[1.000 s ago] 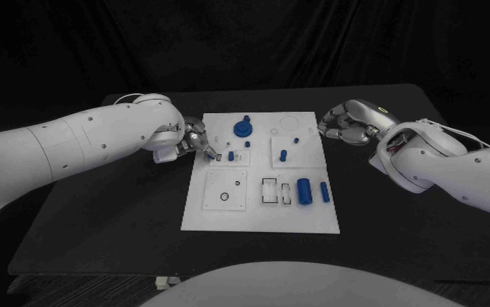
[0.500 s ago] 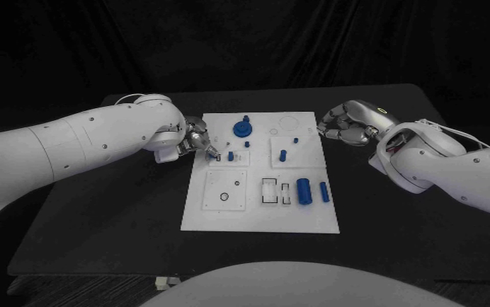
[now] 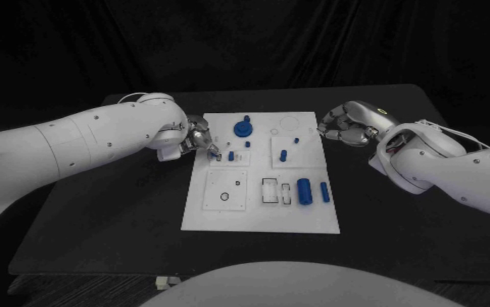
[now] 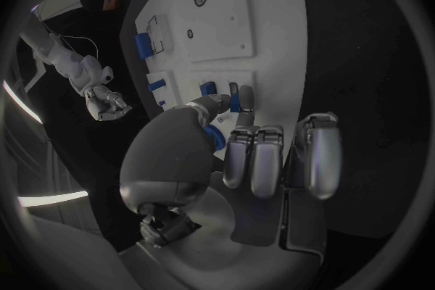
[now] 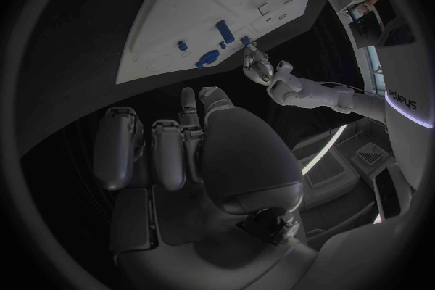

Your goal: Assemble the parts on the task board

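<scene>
The white task board (image 3: pixel 260 211) lies mid-table. A blue round knob (image 3: pixel 243 127) stands at its far end, with short pegs (image 3: pixel 283 155) behind the middle. A thick blue cylinder (image 3: pixel 303 192) and a slim one (image 3: pixel 325 192) lie at its near right. My left hand (image 3: pixel 199 140) is at the board's left edge. Its thumb and a finger pinch a small blue peg (image 4: pixel 235 104) just over the board, next to another peg (image 3: pixel 231 155). My right hand (image 3: pixel 347 124) hovers off the board's far right corner, fingers curled in on nothing (image 5: pixel 181 145).
The board (image 4: pixel 217 22) has a square plate with round holes at its near left and rectangular slots (image 3: pixel 268 191) beside the cylinders. Black table (image 3: pixel 112 215) surrounds it on all sides, with wide room to the left, right and front.
My left hand has edged slightly toward the board with the peg still pinched. The right hand has not moved.
</scene>
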Controlling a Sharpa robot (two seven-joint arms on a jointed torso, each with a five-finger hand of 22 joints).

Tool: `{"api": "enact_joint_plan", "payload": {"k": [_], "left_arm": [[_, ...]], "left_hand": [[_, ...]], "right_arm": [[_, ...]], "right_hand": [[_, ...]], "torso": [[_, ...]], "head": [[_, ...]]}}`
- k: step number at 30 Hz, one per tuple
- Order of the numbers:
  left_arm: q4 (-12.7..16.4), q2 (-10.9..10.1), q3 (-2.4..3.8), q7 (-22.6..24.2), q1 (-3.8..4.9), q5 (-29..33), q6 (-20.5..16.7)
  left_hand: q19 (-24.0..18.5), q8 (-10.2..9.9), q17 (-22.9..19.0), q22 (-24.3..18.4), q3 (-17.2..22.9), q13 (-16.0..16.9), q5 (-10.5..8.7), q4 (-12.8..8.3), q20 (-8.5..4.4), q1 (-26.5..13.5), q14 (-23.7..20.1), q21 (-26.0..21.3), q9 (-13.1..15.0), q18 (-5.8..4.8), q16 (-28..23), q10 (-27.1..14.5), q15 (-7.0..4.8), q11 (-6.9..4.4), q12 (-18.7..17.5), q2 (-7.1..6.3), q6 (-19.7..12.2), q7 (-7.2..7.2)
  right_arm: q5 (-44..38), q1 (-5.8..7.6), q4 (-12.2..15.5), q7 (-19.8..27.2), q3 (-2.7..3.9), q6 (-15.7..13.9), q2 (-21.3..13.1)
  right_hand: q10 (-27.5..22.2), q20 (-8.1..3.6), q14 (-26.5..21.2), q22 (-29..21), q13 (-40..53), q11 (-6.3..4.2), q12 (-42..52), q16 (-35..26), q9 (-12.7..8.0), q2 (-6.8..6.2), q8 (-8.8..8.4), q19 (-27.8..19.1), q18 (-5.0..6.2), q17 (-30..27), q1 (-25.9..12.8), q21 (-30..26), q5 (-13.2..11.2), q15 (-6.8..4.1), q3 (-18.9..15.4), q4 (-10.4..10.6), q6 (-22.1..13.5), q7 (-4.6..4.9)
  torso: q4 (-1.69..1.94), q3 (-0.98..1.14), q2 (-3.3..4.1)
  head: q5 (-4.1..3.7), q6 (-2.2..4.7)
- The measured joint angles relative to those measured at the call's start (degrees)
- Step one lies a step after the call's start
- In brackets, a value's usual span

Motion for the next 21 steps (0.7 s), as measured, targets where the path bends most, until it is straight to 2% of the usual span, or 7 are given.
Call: {"api": "enact_joint_plan", "payload": {"k": [21], "left_arm": [[-1.76,0.93,0.04,0.10,-0.02,0.03,0.20]], "left_hand": [[-0.20,0.00,0.00,-0.01,0.77,0.00,-0.58,-0.15,0.20,-0.29,0.00,-0.22,0.07,0.00,0.00,0.00,0.00,0.00,0.00,0.32,0.08,0.15]], "right_arm": [[0.00,-0.27,0.00,-0.02,0.00,0.12,0.00]], "right_hand": [[0.00,0.00,0.12,-0.01,0.00,0.00,-0.10,0.00,0.00,0.07,0.00,0.00,0.00,0.00,0.07,0.00,0.00,-0.09,0.32,0.00,0.00,0.00]], "torso": [[0.01,0.01,0.01]], "head": [[0.03,0.00]]}}
